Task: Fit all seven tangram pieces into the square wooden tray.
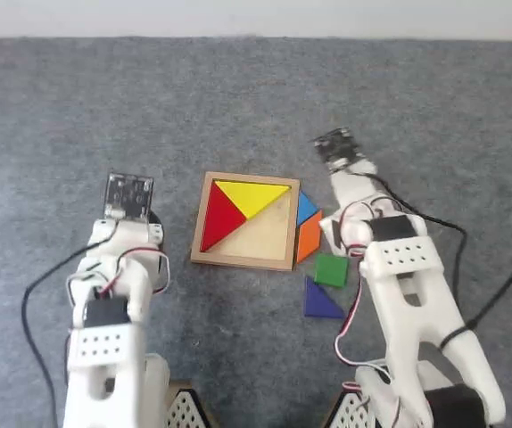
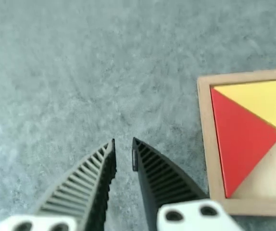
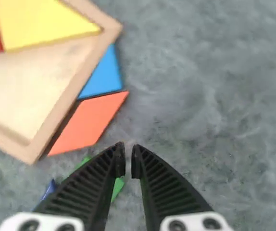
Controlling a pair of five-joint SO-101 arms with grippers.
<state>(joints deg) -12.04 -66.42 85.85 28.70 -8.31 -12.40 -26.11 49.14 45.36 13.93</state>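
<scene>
The square wooden tray (image 1: 243, 260) lies mid-table. A yellow triangle (image 1: 251, 195) and a red triangle (image 1: 219, 219) sit in it, and the rest of its floor is bare wood. Against its right rim lie a light blue piece (image 1: 306, 207) and an orange parallelogram (image 1: 308, 237). A green square (image 1: 331, 269) and a dark blue triangle (image 1: 320, 300) lie nearer the arms. My left gripper (image 2: 122, 144) is part open and empty over the carpet, left of the tray (image 2: 204, 134). My right gripper (image 3: 127, 147) is shut and empty just right of the orange parallelogram (image 3: 87, 122).
Grey carpet covers the whole table, with open room behind and to the left of the tray. The right arm (image 1: 408, 267) and its cables stand close beside the green square and dark blue triangle. The left arm (image 1: 113, 294) stands left of the tray.
</scene>
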